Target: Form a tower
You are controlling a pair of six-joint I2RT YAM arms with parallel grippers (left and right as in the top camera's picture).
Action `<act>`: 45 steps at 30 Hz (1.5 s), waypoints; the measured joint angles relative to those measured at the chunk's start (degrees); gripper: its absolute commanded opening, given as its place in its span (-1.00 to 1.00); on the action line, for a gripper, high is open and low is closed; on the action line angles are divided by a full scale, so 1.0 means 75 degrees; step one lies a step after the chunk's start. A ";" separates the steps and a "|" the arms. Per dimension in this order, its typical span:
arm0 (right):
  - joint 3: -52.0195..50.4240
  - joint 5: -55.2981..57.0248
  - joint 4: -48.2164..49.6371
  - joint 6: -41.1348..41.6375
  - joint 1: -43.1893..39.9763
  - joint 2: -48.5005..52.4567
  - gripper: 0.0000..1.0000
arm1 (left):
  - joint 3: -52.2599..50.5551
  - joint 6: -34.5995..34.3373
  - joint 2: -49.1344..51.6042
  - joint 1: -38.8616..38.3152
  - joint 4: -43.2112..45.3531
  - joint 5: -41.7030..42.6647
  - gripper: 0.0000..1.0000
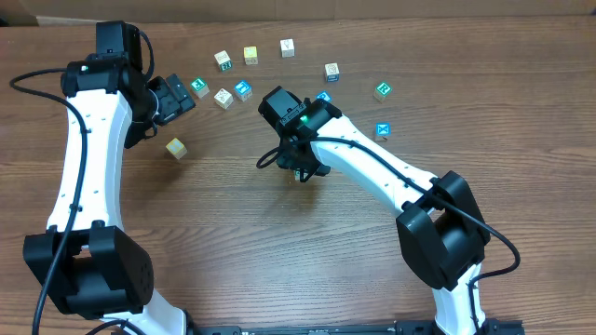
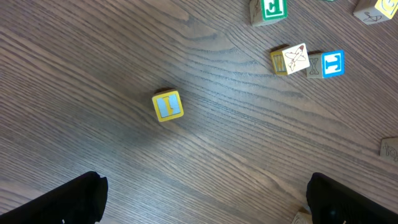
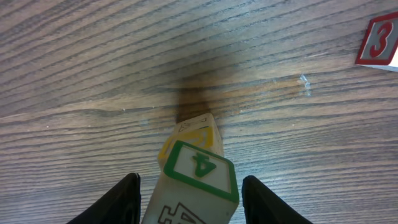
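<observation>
- Frankly, easy to topple from here: right claw (image 3: 191, 180) pinching the top cube (image 3: 202, 169) of the tower (image 3: 199, 134), a finger close on either side, so liable to be dragged over by any sideways pull on release.
- Cannot tell whether seated flat on the yellow-edged cube below (looks turned a little against it). If let go while overhanging or tilted, likely to slide off and roll away.
- Also at risk from a slanted lift-away, enough to clip the stack with a fingertip. Better drawn straight up once spread.
- Stands near the middle of the counter (image 1: 233, 242), almost wholly hidden under the right claw in the overhead view. Well apart from the loose cubes (image 1: 250, 55) scattered along the far side. Red-3 cube (image 3: 378, 40) off to one side in the wrist view, not touching.
- Long axis vertical, rising off the counter towards the right wrist camera and seen nearly end-on. Hence impossible to count more than two cubes.
- Left claw (image 1: 179, 99) spread wide with nothing between the fingers, hanging above the counter near a lone yellow cube (image 2: 168, 106), well apart from the tower. No threat unless swung across.
</observation>
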 measured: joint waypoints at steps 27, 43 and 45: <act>0.0000 0.0000 -0.0055 -0.0399 0.0000 0.0000 -0.35 | 0.0000 0.0000 0.0000 0.0000 0.0000 0.0000 0.99; 0.0017 -0.0003 -0.0189 -0.1562 0.0000 0.0000 -0.44 | 0.0000 0.0000 0.0000 0.0000 0.0000 0.0003 1.00; 0.0017 -0.0003 -0.0204 -0.1757 0.0000 0.0000 -0.43 | 0.0000 0.0000 0.0000 0.0000 0.0003 0.0003 0.99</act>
